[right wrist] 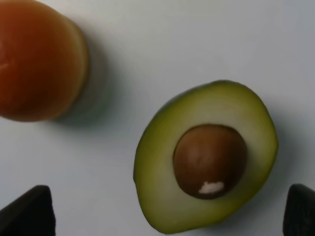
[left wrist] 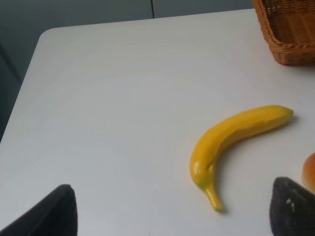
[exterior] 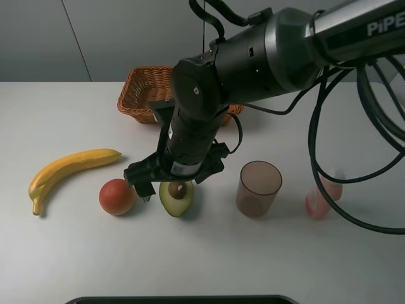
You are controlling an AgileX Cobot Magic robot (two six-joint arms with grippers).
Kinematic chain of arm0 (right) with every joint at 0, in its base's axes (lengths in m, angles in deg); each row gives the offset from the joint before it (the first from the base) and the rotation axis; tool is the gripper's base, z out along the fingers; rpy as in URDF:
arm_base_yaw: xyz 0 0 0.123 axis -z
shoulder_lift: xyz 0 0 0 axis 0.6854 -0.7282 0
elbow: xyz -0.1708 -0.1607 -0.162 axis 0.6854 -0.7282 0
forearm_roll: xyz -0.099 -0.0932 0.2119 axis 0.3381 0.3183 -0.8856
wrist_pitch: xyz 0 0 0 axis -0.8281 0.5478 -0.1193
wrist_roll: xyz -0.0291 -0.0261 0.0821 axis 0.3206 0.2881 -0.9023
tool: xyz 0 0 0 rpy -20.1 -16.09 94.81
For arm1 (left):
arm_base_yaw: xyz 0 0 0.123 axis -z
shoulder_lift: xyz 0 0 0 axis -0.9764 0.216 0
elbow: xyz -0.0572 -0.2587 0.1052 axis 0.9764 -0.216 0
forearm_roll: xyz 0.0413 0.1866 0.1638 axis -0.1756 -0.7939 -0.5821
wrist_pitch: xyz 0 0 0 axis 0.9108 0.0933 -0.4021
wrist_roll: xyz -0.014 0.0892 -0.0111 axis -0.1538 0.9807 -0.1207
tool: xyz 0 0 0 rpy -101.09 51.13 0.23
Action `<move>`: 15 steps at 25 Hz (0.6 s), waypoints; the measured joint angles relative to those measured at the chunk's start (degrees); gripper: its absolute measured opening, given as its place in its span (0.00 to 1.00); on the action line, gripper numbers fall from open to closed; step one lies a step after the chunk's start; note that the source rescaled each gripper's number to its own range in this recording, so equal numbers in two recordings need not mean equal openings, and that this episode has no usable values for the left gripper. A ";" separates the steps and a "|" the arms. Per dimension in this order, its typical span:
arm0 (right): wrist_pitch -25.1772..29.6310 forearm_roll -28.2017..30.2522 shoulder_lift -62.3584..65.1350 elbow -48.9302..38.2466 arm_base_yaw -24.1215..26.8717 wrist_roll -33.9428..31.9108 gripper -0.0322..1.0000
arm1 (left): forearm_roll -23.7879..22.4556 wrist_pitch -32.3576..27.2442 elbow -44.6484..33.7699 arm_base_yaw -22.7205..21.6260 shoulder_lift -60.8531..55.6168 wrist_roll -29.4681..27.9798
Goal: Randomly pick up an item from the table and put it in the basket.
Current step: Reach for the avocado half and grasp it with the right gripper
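Avocado half (exterior: pixel 176 196) lies cut face up on the white counter (exterior: pixel 76 253), near the middle, its brown pit (right wrist: pixel 210 161) showing in the centre of the pale flesh. I see the black right arm (exterior: pixel 253 57) reaching across from the right and hanging directly over it. The right jaws are spread wide, and the avocado half sits in the gap between them. One tip is down between the avocado and a round orange-red fruit (exterior: pixel 117 196) just beside it, and the other tip is on the avocado's far side. In the right wrist view, the two dark fingertips (right wrist: pixel 29 211) show only at the frame corners, with the avocado between them and bare counter on either side of it. Neither tip touches the avocado there. I cannot tell whether the tips reach the counter. A woven brown basket (exterior: pixel 142 88) stands farther back, well apart from the avocado and partly hidden by the arm. A yellow banana (exterior: pixel 69 168) lies to the left of the orange-red fruit. A translucent brownish cup (exterior: pixel 258 189) stands upright to the right of the avocado. In the left wrist view, the left jaws are also spread, holding nothing, with the banana beyond them.
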 joint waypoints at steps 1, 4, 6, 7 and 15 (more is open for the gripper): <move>-0.47 0.00 -0.46 0.00 0.00 0.00 1.00 | 0.00 0.00 0.00 0.00 0.00 0.00; -1.38 -0.15 -2.05 0.00 0.00 0.10 1.00 | 0.00 0.00 0.00 0.00 0.00 0.00; -1.60 -0.15 -2.70 0.00 0.52 0.10 1.00 | 0.00 0.00 0.00 0.00 0.00 0.00; -1.74 -0.15 -3.09 0.00 0.76 0.10 1.00 | 0.00 0.00 0.00 0.00 0.00 0.00; -3.23 -1.57 -4.59 0.00 1.15 0.53 1.00 | 0.00 0.00 0.00 0.00 0.00 0.00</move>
